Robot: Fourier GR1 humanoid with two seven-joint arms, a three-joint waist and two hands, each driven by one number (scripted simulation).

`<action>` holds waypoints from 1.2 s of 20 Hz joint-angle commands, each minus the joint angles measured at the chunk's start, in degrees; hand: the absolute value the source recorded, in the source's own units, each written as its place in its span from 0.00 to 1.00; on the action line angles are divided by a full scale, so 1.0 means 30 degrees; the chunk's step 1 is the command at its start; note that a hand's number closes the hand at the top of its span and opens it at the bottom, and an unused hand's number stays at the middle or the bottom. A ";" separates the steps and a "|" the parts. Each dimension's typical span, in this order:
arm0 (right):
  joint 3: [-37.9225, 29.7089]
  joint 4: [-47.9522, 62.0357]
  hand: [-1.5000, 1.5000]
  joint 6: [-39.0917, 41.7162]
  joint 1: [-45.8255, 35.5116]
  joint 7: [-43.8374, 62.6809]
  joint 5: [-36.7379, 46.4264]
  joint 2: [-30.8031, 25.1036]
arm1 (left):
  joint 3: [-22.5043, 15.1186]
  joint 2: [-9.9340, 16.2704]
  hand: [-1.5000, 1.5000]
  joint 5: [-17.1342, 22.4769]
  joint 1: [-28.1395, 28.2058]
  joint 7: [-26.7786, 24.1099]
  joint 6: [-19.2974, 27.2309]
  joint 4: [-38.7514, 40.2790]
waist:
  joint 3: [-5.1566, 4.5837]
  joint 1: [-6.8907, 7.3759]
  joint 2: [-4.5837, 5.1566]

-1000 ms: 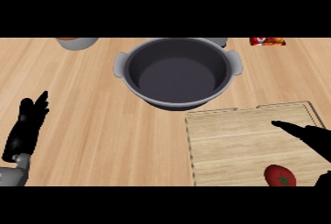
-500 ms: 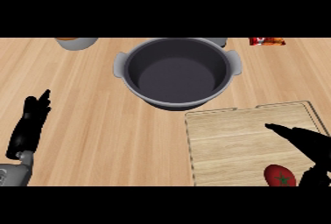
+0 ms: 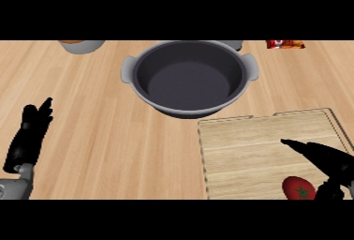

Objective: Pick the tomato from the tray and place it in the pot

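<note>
The tomato [image 3: 299,187] lies on the wooden tray [image 3: 262,140] at about 5 o'clock in the view, near the tray's lower right corner. The right robot hand [image 3: 330,161] hangs over the tray with fingers straight, open, just beside the tomato at its 2 o'clock. The grey pot [image 3: 188,77] stands on the table [image 3: 104,117] at 12 o'clock. The left robot hand [image 3: 31,133] rests open at 8 o'clock, fingers up.

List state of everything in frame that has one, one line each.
tomato: on the tray, near its front edge, not held
tray: flat on the counter
pot: upright, no lid, nothing inside
right hand: open, above the tray beside the tomato
left hand: open, resting at the left
</note>
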 commanded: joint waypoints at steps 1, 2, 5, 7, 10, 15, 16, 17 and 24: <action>-0.0096 0.1458 0.00 0.0188 0.0529 -0.0543 0.1568 0.0995 | 0.0156 0.0292 0.50 -0.0312 0.1031 0.1731 -0.0114 -0.3024 | 0.0016 0.0109 -0.0023; -0.0774 0.1530 0.00 0.1220 -0.0491 0.0197 0.0572 0.1216 | 0.0413 -0.0824 0.50 -0.0837 -0.1581 -0.0755 -0.0016 0.2299 | -0.0006 -0.0088 0.0041; -0.0856 -0.0796 0.00 0.1183 0.0852 0.1441 0.1442 0.1944 | 0.0952 -0.0671 0.50 -0.0843 0.0285 -0.0448 -0.0488 0.0047 | -0.0004 -0.0058 -0.0011; -0.1244 0.1178 0.00 0.2031 0.0456 -0.0318 0.1929 0.1756 | 0.1143 -0.0795 0.50 -0.1004 -0.0987 -0.0503 -0.0726 0.1187 | -0.0001 -0.0055 0.0014; -0.1366 0.0393 0.00 0.2025 0.0926 0.0836 0.2300 0.2719 | 0.1214 -0.0832 0.50 -0.1346 -0.0470 0.0337 -0.0933 -0.0239 | -0.0001 -0.0031 -0.0003; -0.1726 0.2356 1.00 0.1243 0.1277 -0.4859 0.5765 0.2410 | 0.1725 -0.0868 0.50 -0.1252 0.0388 0.0600 -0.1355 -0.0955 | 0.0014 0.0028 -0.0002; -0.1231 0.1259 1.00 0.1028 0.1667 -0.4500 0.6348 0.2620 | 0.1224 -0.1398 0.50 -0.1680 0.0571 0.0485 -0.1091 -0.1167 | 0.0010 -0.0009 -0.0011; -0.1279 0.1728 1.00 0.0884 0.1663 -0.5328 0.6981 0.2495 | 0.1209 -0.1989 0.50 -0.2140 -0.0526 -0.0299 -0.0507 0.0578 | 0.0007 -0.0082 0.0012; -0.1845 0.1245 1.00 0.0957 0.0434 -0.5704 0.8825 0.3247 | 0.2458 -0.1024 0.50 -0.1448 0.0140 0.0935 -0.2085 -0.1244 | 0.0005 0.0007 -0.0010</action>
